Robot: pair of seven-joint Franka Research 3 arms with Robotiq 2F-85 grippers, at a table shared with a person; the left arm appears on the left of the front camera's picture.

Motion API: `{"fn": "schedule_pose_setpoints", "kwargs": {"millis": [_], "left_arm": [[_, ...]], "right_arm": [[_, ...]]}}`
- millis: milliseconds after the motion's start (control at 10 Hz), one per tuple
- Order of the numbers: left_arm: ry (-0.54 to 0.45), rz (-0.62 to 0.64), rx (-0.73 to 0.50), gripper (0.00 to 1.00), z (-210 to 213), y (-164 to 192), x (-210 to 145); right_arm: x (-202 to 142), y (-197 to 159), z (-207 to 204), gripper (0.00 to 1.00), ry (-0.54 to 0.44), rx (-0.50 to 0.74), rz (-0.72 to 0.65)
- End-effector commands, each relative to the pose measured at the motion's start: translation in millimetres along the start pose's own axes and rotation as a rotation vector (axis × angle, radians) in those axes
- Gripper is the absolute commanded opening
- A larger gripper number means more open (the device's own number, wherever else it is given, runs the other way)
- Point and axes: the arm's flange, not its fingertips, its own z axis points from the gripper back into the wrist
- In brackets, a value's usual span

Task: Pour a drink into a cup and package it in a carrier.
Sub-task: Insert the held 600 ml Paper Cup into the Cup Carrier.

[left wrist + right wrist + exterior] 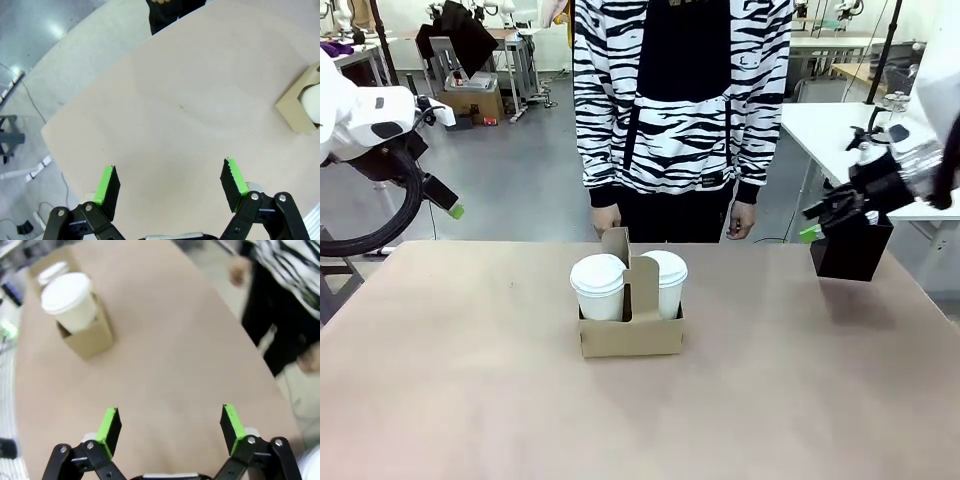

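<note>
left claw: wide open, empty | right claw: wide open, empty

You've got two white arms with thick black cable looped off the left one, black two-finger grippers with bright green pads and silver screws at the knuckles. The person wears a black-and-white zebra-striped hoodie.

Two lidded white cups stood in one brown cardboard carrier, between the two grippers. One black box sat just below the right gripper. One person stood beyond, two hands down.
</note>
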Motion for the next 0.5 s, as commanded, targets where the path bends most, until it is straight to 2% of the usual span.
{"fn": "schedule_pose_setpoints", "kwargs": {"millis": [0, 200, 300, 400], "left_arm": [[0.014, 0.005, 0.005, 1.00, 2, 1, 1], [0.014, 0.005, 0.005, 1.00, 2, 1, 1], [0.014, 0.005, 0.005, 1.00, 2, 1, 1], [0.014, 0.005, 0.005, 1.00, 2, 1, 1]], "right_arm": [[2, 41, 17, 1.00, 0.107, -0.089, -0.137], [-1, 60, 25, 1.00, 0.176, -0.136, -0.219], [2, 61, 17, 1.00, 0.225, -0.219, -0.252], [8, 60, -3, 1.00, 0.225, -0.237, -0.255]]}}
